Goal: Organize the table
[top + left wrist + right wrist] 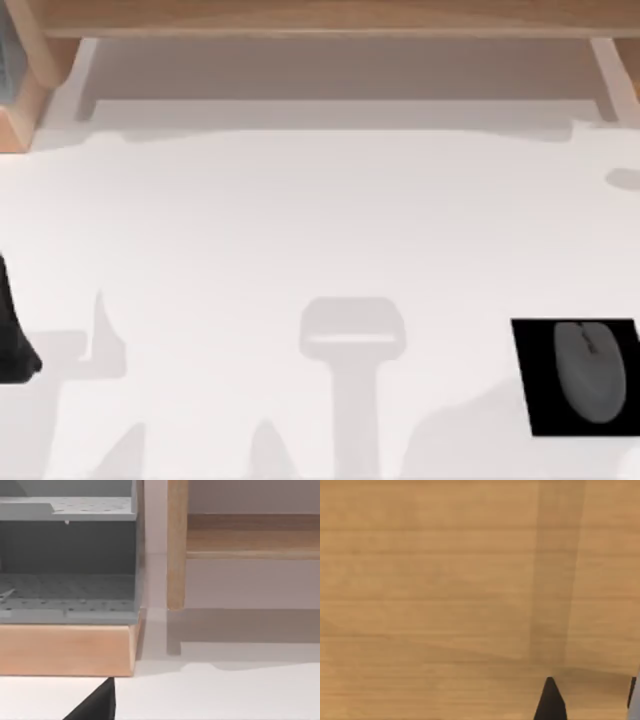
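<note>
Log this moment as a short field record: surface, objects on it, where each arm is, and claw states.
surface: white table
objects: grey mouse lying on a black mouse pad, at the table's right edge, near side
left arm: dark shape at the table's left edge; a finger pokes into its wrist view
right claw: one fingertip before a wooden surface
claw states: cannot tell for either

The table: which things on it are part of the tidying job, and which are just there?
Part of the job:
- table
- grey mouse, lying on the black mouse pad at the table's right

Just there:
- wooden shelf along the back
- grey perforated rack beside the shelf
</note>
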Robot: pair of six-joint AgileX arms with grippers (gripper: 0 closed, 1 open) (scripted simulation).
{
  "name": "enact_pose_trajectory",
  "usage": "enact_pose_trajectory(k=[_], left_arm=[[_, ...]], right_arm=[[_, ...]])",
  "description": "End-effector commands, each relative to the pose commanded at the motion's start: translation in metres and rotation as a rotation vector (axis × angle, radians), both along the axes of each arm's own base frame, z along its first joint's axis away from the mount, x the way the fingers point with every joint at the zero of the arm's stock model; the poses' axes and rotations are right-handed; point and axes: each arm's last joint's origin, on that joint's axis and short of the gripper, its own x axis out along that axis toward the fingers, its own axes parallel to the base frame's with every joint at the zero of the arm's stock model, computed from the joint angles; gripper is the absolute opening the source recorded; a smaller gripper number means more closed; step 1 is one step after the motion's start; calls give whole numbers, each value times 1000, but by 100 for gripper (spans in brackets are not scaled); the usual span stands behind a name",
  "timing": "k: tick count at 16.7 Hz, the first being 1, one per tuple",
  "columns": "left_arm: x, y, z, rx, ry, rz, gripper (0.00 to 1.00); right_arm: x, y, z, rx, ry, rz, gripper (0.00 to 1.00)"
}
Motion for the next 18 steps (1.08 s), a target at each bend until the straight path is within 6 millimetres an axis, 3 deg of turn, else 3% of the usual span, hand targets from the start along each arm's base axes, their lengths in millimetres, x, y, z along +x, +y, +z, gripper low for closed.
enact_pose_trajectory(k=[5,13,14,15,18], left_arm=[[0,0,0,0,0,0,100],[0,0,0,0,0,0,100],[0,0,0,0,0,0,100],[0,0,0,0,0,0,100],[0,0,0,0,0,0,100]], right_arm=[[0,0,0,0,0,0,98],[0,0,0,0,0,0,100],[-8,-1,-14,25,49,-10,100],[-8,-1,-14,25,49,-10,100],[-11,4,2,78,46,-24,100]])
